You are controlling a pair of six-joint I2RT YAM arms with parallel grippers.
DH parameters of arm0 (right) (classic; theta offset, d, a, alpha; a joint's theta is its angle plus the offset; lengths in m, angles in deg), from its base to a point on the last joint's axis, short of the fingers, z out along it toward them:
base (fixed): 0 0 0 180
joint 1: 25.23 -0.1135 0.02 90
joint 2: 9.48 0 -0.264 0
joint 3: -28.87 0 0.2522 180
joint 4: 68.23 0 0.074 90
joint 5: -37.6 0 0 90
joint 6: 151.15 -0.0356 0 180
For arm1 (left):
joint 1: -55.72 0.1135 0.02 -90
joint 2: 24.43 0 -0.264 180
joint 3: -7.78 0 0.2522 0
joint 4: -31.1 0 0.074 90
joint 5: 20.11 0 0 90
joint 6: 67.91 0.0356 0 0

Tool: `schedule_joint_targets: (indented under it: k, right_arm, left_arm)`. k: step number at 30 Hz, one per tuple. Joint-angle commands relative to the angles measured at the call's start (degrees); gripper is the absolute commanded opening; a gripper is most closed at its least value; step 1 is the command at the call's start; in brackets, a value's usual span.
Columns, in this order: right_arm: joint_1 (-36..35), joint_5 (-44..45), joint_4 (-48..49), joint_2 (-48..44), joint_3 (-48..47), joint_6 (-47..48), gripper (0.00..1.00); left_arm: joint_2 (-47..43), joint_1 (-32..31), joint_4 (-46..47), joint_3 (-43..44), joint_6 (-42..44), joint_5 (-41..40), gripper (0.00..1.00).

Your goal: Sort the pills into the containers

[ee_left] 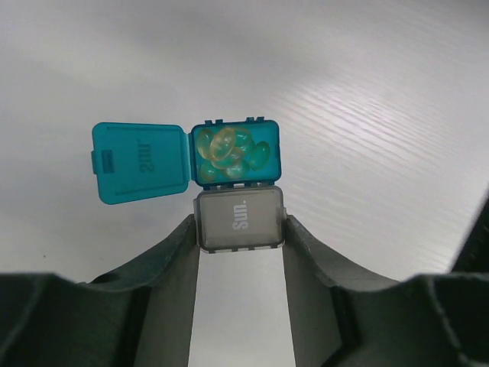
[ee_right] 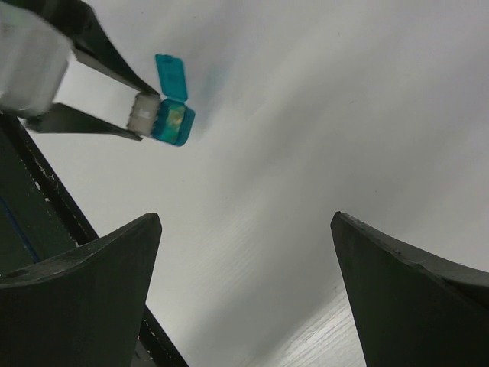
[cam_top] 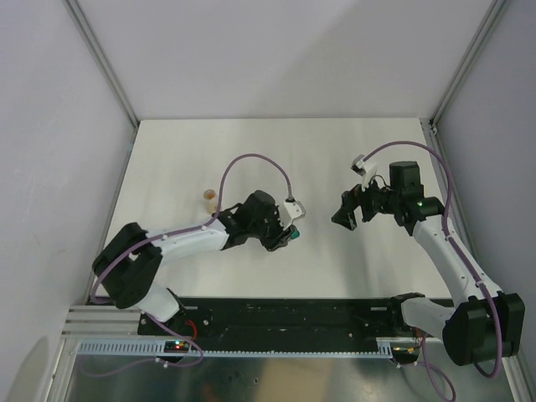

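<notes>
White tabletop, pale enclosure walls. Left gripper clamps the grey "Sun." cell near the table centre. The adjoining teal cell, lid open, holds yellow softgels. Right gripper gapes, empty. Amber vial stands left of centre. Keep the cells level and firmly squeezed until over the vial.

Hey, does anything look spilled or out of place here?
Nothing looks spilled. One thing stands out: the left tool grips the pill box by its grey compartment while the teal lid hangs open, leaving the yellow capsules uncovered.
</notes>
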Motion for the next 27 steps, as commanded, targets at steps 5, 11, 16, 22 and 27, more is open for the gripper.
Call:
schedule_joint_targets:
  k: [5,11,16,22,27]
  right_arm:
    - [0.1,-5.2,2.4,2.8,-6.0,-3.3,0.99]
    - [-0.7,-8.6,3.3,8.4,-12.1,-7.4,0.98]
    - [-3.2,-8.6,4.4,11.5,-13.9,-8.9,0.98]
    - [-6.3,-8.6,5.3,13.9,-14.6,-8.9,0.98]
    - [-6.8,-9.7,6.0,14.3,-14.6,-9.1,0.98]
  left_arm:
    - [-9.1,-0.4,-21.6,11.2,12.9,15.6,0.03]
    - [-11.9,-1.1,-28.6,16.5,14.6,17.7,0.00]
    - [-12.5,-2.0,-31.4,19.4,15.0,17.1,0.00]
    - [-11.9,-2.9,-32.6,21.4,14.2,16.7,0.00]
    - [-11.3,-3.1,-32.7,22.4,12.9,15.7,0.00]
